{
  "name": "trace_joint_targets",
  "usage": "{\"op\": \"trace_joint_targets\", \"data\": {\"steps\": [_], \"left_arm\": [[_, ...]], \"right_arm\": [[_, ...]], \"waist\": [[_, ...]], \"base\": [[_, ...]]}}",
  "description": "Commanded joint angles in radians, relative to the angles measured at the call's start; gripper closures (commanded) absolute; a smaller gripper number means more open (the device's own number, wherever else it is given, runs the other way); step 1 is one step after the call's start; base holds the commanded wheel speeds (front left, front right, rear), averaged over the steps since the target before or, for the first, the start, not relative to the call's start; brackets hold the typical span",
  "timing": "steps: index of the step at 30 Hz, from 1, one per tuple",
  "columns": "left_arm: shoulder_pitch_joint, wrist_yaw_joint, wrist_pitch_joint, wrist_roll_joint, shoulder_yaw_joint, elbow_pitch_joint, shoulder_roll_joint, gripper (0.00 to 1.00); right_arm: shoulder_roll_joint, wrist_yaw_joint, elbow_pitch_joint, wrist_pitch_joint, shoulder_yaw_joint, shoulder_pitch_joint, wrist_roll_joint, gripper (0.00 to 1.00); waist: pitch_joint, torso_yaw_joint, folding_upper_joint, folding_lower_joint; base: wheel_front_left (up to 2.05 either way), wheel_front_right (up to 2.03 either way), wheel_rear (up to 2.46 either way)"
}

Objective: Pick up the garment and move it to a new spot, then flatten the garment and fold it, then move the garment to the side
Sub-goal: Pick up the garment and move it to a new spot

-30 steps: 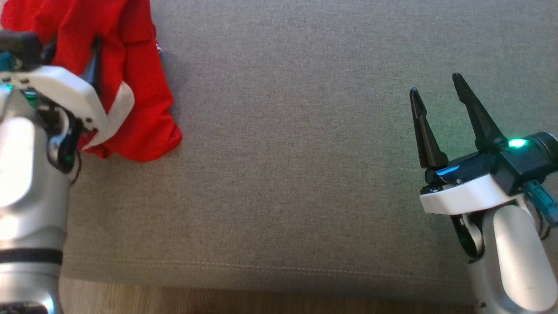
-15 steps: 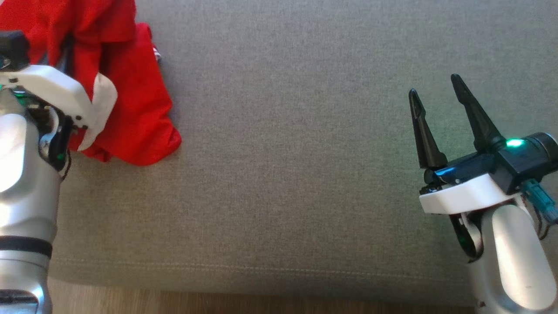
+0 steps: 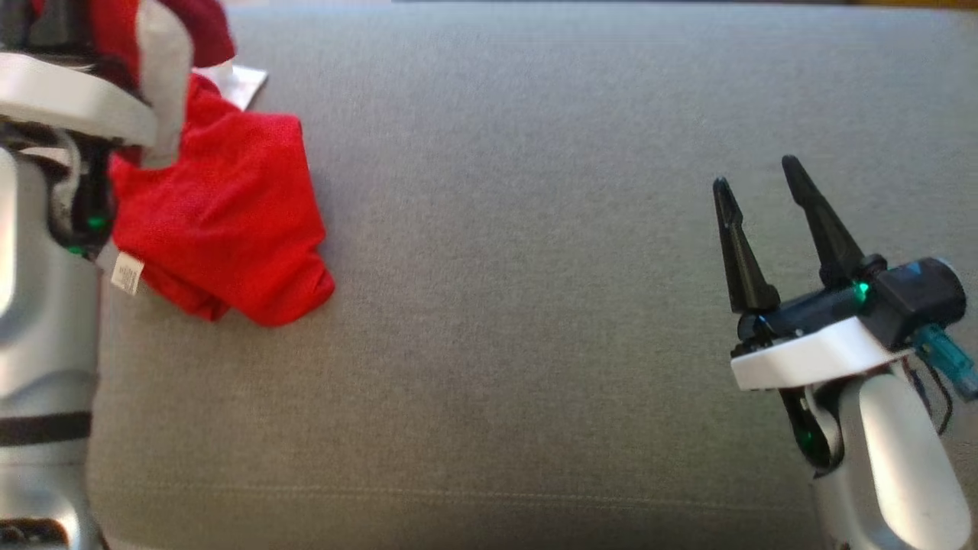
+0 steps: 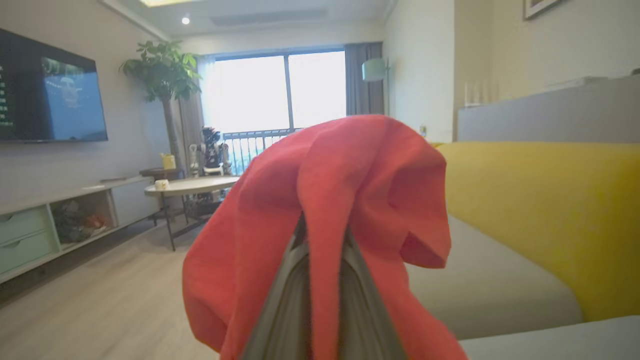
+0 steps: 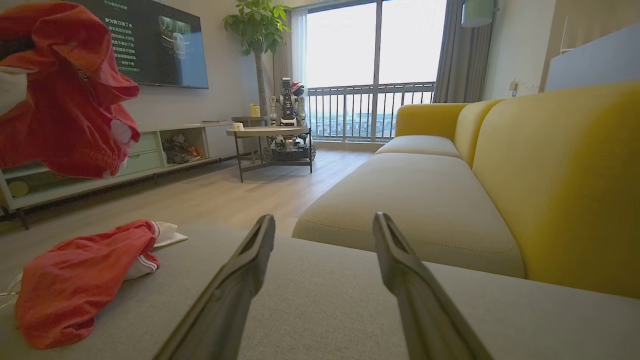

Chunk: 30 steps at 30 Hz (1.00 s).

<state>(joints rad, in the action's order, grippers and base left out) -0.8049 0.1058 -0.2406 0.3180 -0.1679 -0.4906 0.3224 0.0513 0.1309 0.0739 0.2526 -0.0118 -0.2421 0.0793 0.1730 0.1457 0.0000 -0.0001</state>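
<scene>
A: Left gripper [image 4: 322, 240] pinched shut on the red garment [image 4: 325, 190], hoisted above the grey cushion [image 3: 535, 305].
B: Carry high and level toward the bare middle; avoid dragging the hem.
A: Right gripper [image 3: 756, 177] spread wide, empty, well apart.
B: Watch the second red cloth [image 5: 75, 285] lying below; could snag. Yellow sofa [image 5: 550, 175] beyond, no obstacle.

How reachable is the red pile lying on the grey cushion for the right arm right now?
Probably yes: the right gripper is open and empty, with bare grey cushion between it and the red pile. One caution: the left gripper, shut on lifted red cloth, hangs over that side.
</scene>
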Motion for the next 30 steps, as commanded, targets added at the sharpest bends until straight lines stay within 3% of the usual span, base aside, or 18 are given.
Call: {"op": "trace_joint_targets", "data": {"steps": [1, 9, 15, 21, 29, 30], "left_arm": [[-0.008, -0.002, 0.008, 0.012, 0.019, 0.091, 0.02, 1.0], [0.044, -0.026, 0.136, 0.052, -0.067, 0.338, -0.1, 1.0], [0.055, -0.05, 0.169, 0.04, -0.142, 0.386, -0.176, 1.0], [0.036, -0.094, 0.13, -0.034, -0.227, 0.307, -0.226, 1.0], [0.027, -0.155, 0.042, -0.097, -0.34, 0.033, -0.263, 1.0], [0.028, -0.156, 0.038, -0.102, -0.359, -0.008, -0.265, 0.6]], "right_arm": [[-0.001, 0.0, -0.026, 0.009, -0.02, 0.006, 0.015, 0.0], [-0.001, 0.0, -0.049, 0.009, 0.007, -0.014, 0.04, 0.0], [-0.001, 0.0, -0.086, 0.009, 0.027, -0.044, 0.055, 0.0], [-0.001, 0.0, -0.142, 0.009, 0.028, -0.075, 0.096, 0.0], [-0.001, 0.0, -0.2, 0.009, 0.006, -0.089, 0.145, 0.0], [-0.001, 0.0, -0.202, 0.009, 0.003, -0.089, 0.148, 0.0]], "waist": [[-0.045, -0.032, 0.0, 0.0001], [-0.044, -0.152, 0.0, 0.0001], [0.006, -0.258, 0.0, 0.0001], [0.084, -0.392, 0.0, 0.0001], [0.15, -0.533, 0.0, 0.0001], [0.154, -0.543, 0.0, 0.0001]], "base": [[0.0, 0.0, 0.0], [0.0, 0.0, 0.0], [0.0, 0.0, 0.0], [0.0, 0.0, 0.0], [0.0, 0.0, 0.0], [0.0, 0.0, 0.0]]}}
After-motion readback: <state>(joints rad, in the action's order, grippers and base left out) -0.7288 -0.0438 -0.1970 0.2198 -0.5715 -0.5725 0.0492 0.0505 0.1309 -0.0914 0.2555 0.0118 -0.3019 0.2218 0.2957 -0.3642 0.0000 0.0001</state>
